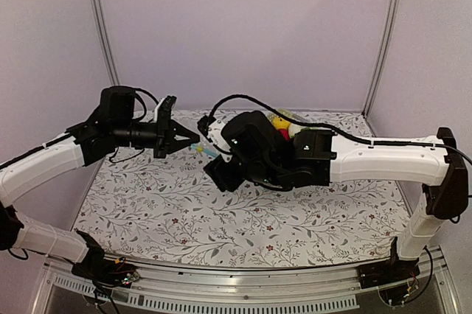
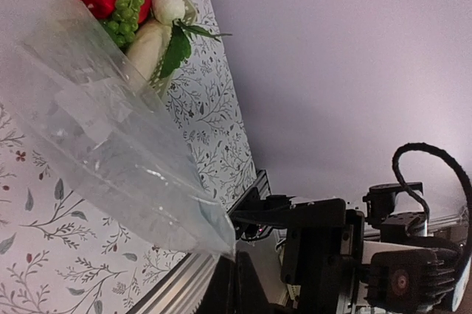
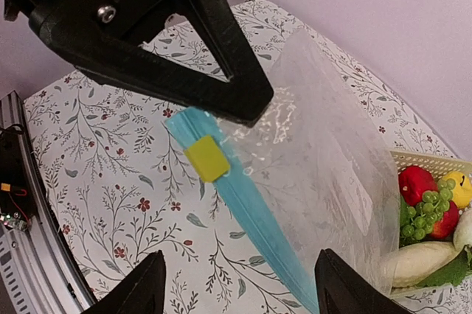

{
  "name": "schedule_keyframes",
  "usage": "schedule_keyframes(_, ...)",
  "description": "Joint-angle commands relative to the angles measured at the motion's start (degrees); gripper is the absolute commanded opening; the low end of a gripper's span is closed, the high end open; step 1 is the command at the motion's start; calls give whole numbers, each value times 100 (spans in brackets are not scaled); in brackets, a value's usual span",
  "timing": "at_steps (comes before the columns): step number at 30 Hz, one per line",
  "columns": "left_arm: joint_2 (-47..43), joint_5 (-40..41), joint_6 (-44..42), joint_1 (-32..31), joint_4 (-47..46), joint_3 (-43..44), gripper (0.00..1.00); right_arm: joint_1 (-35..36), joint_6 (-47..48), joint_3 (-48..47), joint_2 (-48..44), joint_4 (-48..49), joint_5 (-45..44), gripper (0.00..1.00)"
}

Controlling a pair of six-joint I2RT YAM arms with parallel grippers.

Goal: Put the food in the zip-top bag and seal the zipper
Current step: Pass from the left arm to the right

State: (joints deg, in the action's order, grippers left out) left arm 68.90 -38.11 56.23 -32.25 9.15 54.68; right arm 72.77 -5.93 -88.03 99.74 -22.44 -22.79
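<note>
The see-through zip-top bag (image 3: 324,159) hangs above the table with its light-blue zipper (image 3: 251,211) and a yellow slider (image 3: 206,158) facing the right wrist camera. My left gripper (image 2: 234,259) is shut on a corner of the bag (image 2: 96,122); its black fingers (image 3: 184,49) show at the zipper end. My right gripper (image 3: 247,288) is open and empty, with its jaws either side of the zipper and short of it. The food sits in a basket: a red piece (image 3: 415,183), green grapes (image 3: 420,211), a yellow apple (image 3: 457,189) and a white radish (image 3: 417,264).
The pale lattice basket (image 3: 431,159) stands behind the bag at the table's back, largely hidden by the right arm (image 1: 369,155) in the top view, where some food (image 1: 284,124) peeks out. The floral tablecloth (image 1: 169,211) ends at a metal rail (image 1: 243,277).
</note>
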Motion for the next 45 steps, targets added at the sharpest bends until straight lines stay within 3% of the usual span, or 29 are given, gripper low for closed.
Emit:
schedule_keyframes(1,-129,-26,33,-80,168,161,0,105,209,-334,304,-167,-805,67)
schedule_keyframes(12,-201,-69,25,-80,374,162,0,104,473,-550,618,-182,-1467,59)
schedule_keyframes(19,-217,-82,37,-80,390,114,0,104,532,-593,660,-73,-1347,23)
schedule_keyframes(23,-232,-8,-170,-77,577,180,0,101,532,-575,630,-65,-1293,9)
schedule_keyframes(24,-243,119,-411,-72,844,295,3,94,532,-563,613,-74,-1284,6)
schedule_keyframes(26,-275,607,-1090,-75,1672,676,25,56,626,-495,486,-98,-1188,0)
schedule_keyframes(28,-340,1280,-1709,-72,2427,1018,50,-68,699,-367,279,-114,-862,0)
schedule_keyframes(30,-423,1783,-2227,-71,2810,1204,61,-238,634,-241,74,-168,-422,0)
schedule_keyframes(35,-640,1802,-3635,-99,2793,1229,64,-726,352,-165,-350,-583,1023,0)
schedule_keyframes(39,-857,1345,-4963,-320,2635,1100,63,-1254,58,-101,-588,-762,2821,0)
schedule_keyframes(45,-948,1128,-5880,-549,2239,1152,64,-1715,175,-447,-741,-1536,4350,0)
